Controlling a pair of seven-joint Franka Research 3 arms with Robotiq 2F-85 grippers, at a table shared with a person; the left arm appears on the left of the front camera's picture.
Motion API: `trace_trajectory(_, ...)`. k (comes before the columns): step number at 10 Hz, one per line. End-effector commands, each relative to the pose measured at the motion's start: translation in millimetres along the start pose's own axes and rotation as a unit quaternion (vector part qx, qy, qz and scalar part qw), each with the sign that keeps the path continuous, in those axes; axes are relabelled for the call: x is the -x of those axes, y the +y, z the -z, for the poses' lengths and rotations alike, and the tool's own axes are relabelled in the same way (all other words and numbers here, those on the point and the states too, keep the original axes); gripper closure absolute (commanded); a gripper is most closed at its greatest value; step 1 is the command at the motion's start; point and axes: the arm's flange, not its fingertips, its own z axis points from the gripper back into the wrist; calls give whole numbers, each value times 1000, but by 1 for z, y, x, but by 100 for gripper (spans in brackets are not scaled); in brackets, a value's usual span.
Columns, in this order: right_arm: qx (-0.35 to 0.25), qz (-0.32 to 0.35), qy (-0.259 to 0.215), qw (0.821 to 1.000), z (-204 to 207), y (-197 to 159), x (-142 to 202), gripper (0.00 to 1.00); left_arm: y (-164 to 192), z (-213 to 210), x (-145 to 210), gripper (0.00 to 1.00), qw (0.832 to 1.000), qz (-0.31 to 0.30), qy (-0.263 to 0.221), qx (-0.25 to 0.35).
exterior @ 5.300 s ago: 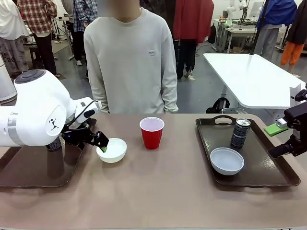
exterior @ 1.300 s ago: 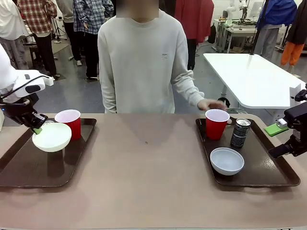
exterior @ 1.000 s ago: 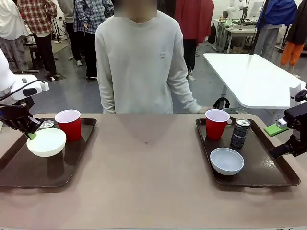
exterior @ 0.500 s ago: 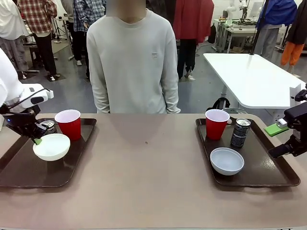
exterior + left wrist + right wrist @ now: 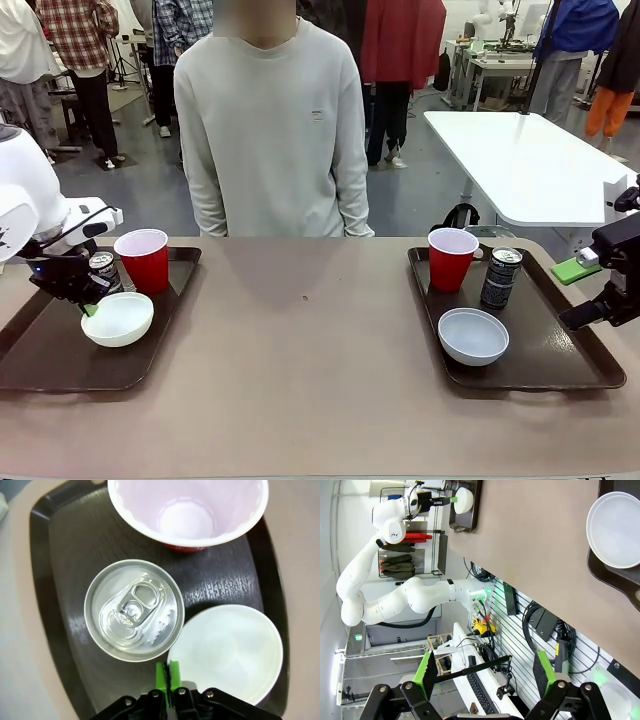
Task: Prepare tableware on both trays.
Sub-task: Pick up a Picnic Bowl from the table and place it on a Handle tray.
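On the brown table (image 5: pixel 320 370), the left gripper (image 5: pixel 167 672) was clamped on a white bowl's (image 5: pixel 227 652) rim in the left tray (image 5: pixel 50 350). The right gripper (image 5: pixel 482 672) hung spread apart beside the right tray (image 5: pixel 560 350).

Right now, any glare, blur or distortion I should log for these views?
Front view: sharp and evenly lit, soft shadows under the bowl on the left tray. Left wrist view: wide-angle bulge, bright sheen on the can top. Right wrist view: rolled sideways, gripper fingers slightly soft.
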Motion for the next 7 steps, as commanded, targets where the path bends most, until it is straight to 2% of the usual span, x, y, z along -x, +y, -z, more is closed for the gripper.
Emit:
trace_trajectory(1, -16, -9, -4, 1000, 3, -1, 0, 0, -4, -4, 19, 38, 1000, -14, 10, -7)
trace_trajectory(2, -16, -9, -4, 1000, 3, -1, 0, 0, -5, -10, 20, 0, 1000, -11, 10, -5)
trace_trajectory(3, -16, -9, -4, 1000, 3, -1, 0, 0, -6, -20, 24, 77, 1000, -7, 6, -1)
trace_trajectory(4, -16, -9, -4, 1000, 3, -1, 0, 0, -9, -30, 32, 0, 1000, -3, -4, 3)
trace_trajectory(5, -16, -9, -4, 1000, 3, -1, 0, 0, -12, -42, 39, 57, 1000, 7, -16, 9)
trace_trajectory(6, -16, -9, -4, 1000, 3, -1, 0, 0, -15, -56, 48, 0, 999, 18, -25, 18)
trace_trajectory(7, -16, -9, -4, 1000, 3, -1, 0, 0, -19, -68, 56, 37, 998, 33, -29, 37)
